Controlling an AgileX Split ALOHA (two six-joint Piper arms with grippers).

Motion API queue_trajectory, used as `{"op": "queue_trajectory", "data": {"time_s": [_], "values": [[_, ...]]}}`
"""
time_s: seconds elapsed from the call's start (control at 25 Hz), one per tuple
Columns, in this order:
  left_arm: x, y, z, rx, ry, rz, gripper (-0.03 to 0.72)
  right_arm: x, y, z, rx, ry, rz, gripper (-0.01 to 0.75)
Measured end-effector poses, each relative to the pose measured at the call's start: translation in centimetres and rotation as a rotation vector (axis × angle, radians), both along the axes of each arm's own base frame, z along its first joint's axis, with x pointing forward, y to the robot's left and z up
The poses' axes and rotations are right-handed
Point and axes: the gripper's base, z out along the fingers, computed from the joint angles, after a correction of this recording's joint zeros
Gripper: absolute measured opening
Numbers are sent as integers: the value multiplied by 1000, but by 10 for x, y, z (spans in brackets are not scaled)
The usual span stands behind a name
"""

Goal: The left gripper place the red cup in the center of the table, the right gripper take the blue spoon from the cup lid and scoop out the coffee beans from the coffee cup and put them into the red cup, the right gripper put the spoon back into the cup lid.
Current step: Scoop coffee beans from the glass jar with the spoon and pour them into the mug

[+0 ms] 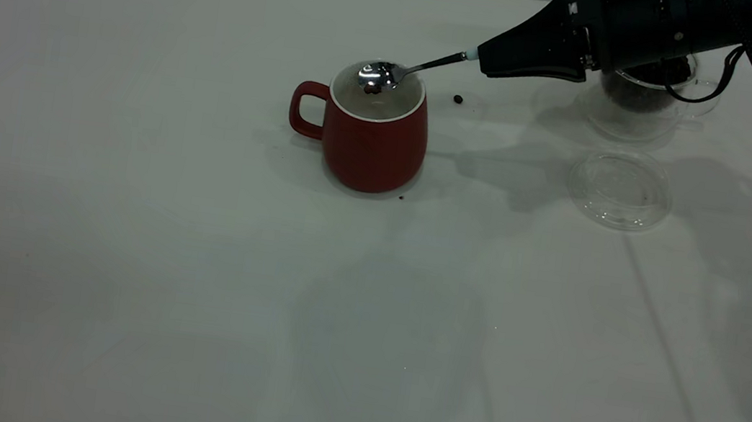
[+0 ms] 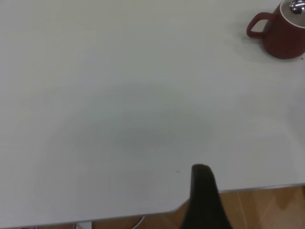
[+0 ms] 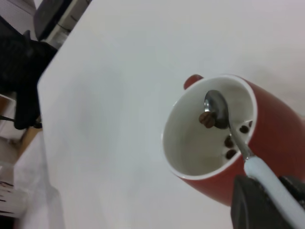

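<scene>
The right gripper (image 1: 486, 62), jaws clamped on the spoon (image 1: 394, 74), holds its bowl over the red cup (image 1: 373, 134). A stray bean (image 1: 458, 99) lies at the cup's two o'clock, the lid (image 1: 620, 189) at three. Left jaws: cannot tell.

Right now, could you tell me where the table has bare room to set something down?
The broad near half of the white table and everything left of the red ceramic cup is bare. It is crowded at the far right: clear plastic lid, glass coffee cup, a stray coffee bean, and the right gripper holding the metal spoon.
</scene>
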Motion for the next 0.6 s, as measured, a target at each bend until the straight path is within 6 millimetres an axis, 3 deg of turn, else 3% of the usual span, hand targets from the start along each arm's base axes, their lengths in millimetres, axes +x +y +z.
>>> {"op": "queue_trajectory", "data": {"time_s": [0.44,0.6], "values": [[0,0,0,0,-1,0,587,4,-3,31,-77,-93,32,101],[0,0,0,0,-1,0,587,3,-3,58,-83,-97,50,101]]}}
